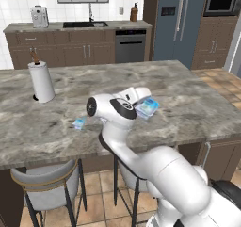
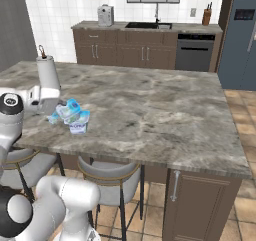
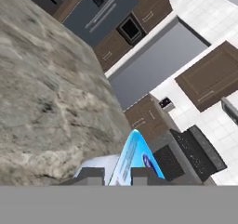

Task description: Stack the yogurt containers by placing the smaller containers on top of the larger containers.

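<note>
Yogurt is seen in the left base view: a small cup (image 1: 79, 123) lies on the worktop (image 1: 197, 99), well left of the tool (image 1: 143, 109), where a blue-lidded container (image 1: 148, 106) is carried. In the right base view, that container (image 2: 68, 108) is tilted just above the larger tub (image 2: 79, 123), beside the arm's bent wrist. In the hand view, the fingertips (image 3: 91, 174) are closed on the tilted lid (image 3: 134, 160).

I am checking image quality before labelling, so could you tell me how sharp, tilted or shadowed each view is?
Left base view: soft but readable; the paper towel roll casts hardly any shadow. Right base view: even light, the yogurt tub small and slightly fuzzy. Hand view: strongly rolled, so the counter slants; the blue lid sits very close and blurred above the fingers.
</note>
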Robot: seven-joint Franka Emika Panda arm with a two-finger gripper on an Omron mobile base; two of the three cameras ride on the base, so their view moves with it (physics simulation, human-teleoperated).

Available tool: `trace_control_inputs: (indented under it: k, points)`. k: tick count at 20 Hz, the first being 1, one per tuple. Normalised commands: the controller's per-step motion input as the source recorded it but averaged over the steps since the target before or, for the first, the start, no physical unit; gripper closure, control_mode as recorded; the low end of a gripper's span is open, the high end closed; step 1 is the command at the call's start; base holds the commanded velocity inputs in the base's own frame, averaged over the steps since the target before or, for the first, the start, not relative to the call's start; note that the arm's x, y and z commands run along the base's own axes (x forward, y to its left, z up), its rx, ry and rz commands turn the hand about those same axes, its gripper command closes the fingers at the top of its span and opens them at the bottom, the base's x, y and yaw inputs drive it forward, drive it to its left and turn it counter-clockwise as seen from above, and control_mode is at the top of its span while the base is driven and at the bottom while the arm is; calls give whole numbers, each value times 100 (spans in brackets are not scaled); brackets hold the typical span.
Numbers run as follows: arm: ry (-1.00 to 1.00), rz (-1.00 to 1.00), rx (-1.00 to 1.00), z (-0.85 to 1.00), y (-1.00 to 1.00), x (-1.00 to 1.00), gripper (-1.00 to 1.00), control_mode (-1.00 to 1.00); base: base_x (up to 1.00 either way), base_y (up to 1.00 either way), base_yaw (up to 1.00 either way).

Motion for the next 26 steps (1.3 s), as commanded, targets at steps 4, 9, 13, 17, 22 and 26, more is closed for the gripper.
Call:
trace_control_inputs:
  k: [4, 9, 13, 17, 22, 26]
  points:
    - [11, 0, 2, 0, 11, 2, 100, -100, 0, 0, 0]
    - [10, 0, 0, 0, 15, 0, 100, -100, 0, 0, 0]
    - [7, 0, 0, -1, 16, 0, 100, -100, 0, 0, 0]
    - [4, 0, 0, -9, 15, 0, 100, -100, 0, 0, 0]
    - [0, 2, 0, -16, 12, 1, 100, -100, 0, 0, 0]
    - [0, 3, 0, -22, 8, 8, 100, -100, 0, 0, 0]
